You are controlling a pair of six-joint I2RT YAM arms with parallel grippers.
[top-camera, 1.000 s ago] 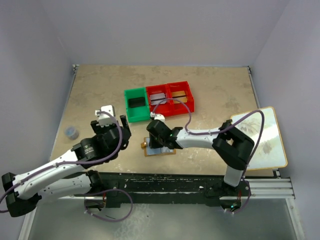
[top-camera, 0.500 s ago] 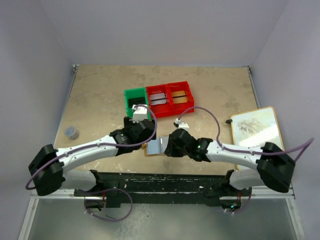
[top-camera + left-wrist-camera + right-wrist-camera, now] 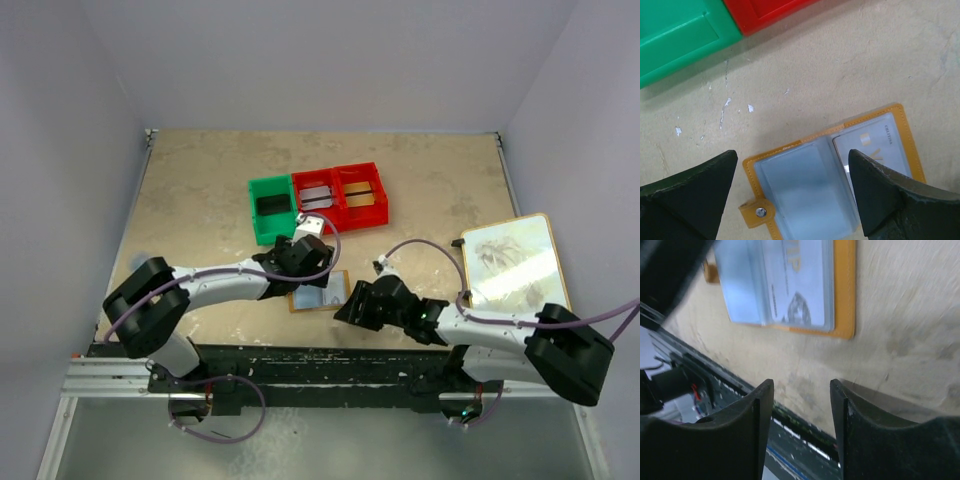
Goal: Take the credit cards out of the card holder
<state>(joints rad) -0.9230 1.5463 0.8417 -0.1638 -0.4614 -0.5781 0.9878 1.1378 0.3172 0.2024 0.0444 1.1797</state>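
The card holder (image 3: 320,294) lies open and flat on the table, orange-tan with pale blue pockets. In the left wrist view its left pocket (image 3: 795,190) looks empty, its tab clasp (image 3: 756,213) points left, and its right pocket holds a pale credit card (image 3: 875,147) with gold marks. My left gripper (image 3: 792,156) hangs open right over the holder (image 3: 825,142), one finger on each side. My right gripper (image 3: 801,385) is open and empty, just off the holder's near right corner (image 3: 350,306). The same card (image 3: 800,285) shows in its pocket in the right wrist view.
A green bin (image 3: 272,210) and joined red bins (image 3: 340,197) stand just behind the holder; flat grey and tan pieces lie in the red ones. A white tan-edged board (image 3: 515,265) lies at the right. The table's near edge and black rail (image 3: 790,440) are a little nearer than my right gripper.
My left arm has swung in from the left to hang over the holder. My right gripper has drawn back off the holder toward the near edge and opened wider.
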